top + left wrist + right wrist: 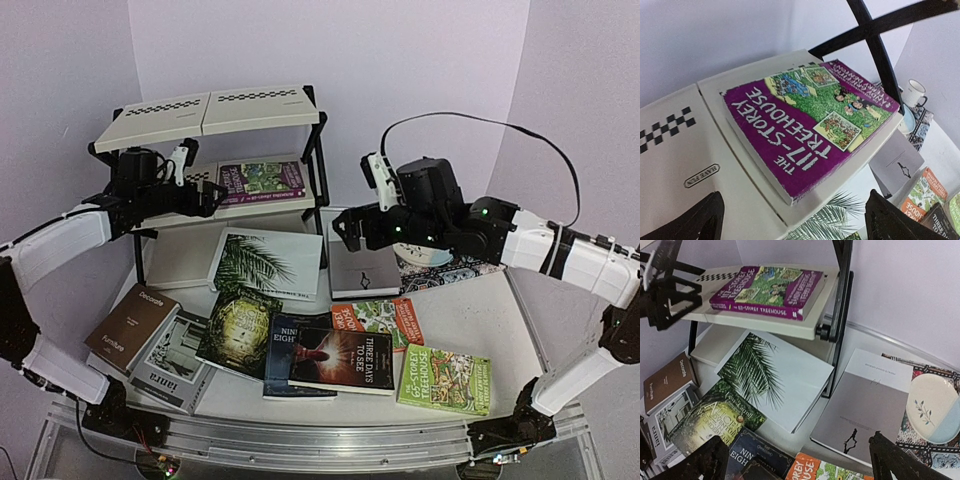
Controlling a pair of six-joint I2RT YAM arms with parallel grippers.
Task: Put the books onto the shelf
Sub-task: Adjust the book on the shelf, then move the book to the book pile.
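Note:
The shelf point(205, 115) stands at the back left. A purple Treehouse book point(262, 181) lies flat on its middle tier point(685, 150). My left gripper point(208, 197) hovers open just left of that book point(805, 125), holding nothing. My right gripper point(348, 232) is open and empty above the table, over the grey book point(875, 400). On the table lie the white palm-leaf book point(265, 262), a dark green Alice book point(238, 330), two dark novels point(335, 358), an orange Treehouse book point(378, 318), a green one point(445, 378), a brown book point(132, 325) and a grey one point(175, 372).
A plate point(930, 410) rests on a patterned placemat point(470, 268) at the right, with a white mug point(912, 92) beyond it. The rack's black post point(840, 315) stands between the palm-leaf and grey books. Lilac walls close in behind and on both sides.

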